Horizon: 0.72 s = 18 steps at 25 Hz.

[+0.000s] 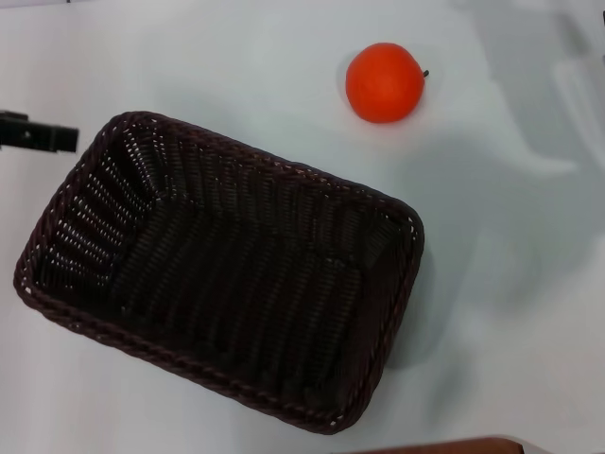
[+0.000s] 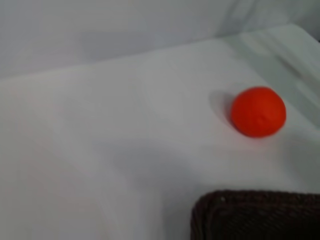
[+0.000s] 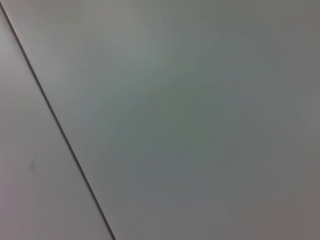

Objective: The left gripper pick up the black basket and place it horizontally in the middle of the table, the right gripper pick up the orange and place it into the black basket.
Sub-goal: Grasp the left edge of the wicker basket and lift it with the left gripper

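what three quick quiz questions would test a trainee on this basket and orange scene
1. True or false: the orange lies inside the black basket.
2. In the head view, which gripper shows at the left edge, beside the basket's far left corner? A) left gripper B) right gripper
3. Fill in: the basket's long side runs ____ across the table.

Key:
1. False; the orange sits on the table beyond the basket's far rim, apart from it.
2. A; the right gripper is out of view.
3. Diagonally; it is not yet horizontal.
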### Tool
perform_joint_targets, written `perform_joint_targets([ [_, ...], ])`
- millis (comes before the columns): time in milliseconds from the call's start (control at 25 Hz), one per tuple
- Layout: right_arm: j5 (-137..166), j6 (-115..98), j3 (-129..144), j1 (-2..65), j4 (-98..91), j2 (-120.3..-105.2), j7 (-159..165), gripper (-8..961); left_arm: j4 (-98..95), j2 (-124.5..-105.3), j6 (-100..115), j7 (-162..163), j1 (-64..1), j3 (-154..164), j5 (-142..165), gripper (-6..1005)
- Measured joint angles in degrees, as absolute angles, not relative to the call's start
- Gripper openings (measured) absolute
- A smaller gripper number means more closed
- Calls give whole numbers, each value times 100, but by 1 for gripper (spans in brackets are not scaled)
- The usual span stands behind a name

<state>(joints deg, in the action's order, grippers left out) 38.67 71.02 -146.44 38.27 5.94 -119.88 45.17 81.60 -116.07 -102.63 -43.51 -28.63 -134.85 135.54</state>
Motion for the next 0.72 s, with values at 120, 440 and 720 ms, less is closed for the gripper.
perform_joint_targets([
  [120,3866,7011,-14650,3826,600,-11988,4517,927,8148,-11636,-10373,-4247,-2914,-13337,13697,860],
  [440,3860,6934,-14655,3871,614,-11988,4517,927,7976,-11796,-10344,-4132,-3054,-13158,14234,859],
  [720,3858,6929,-14670,3885,615,-11988,4517,926,7666,-11854,-10130,-4160,-3152,-13091,14543,858],
])
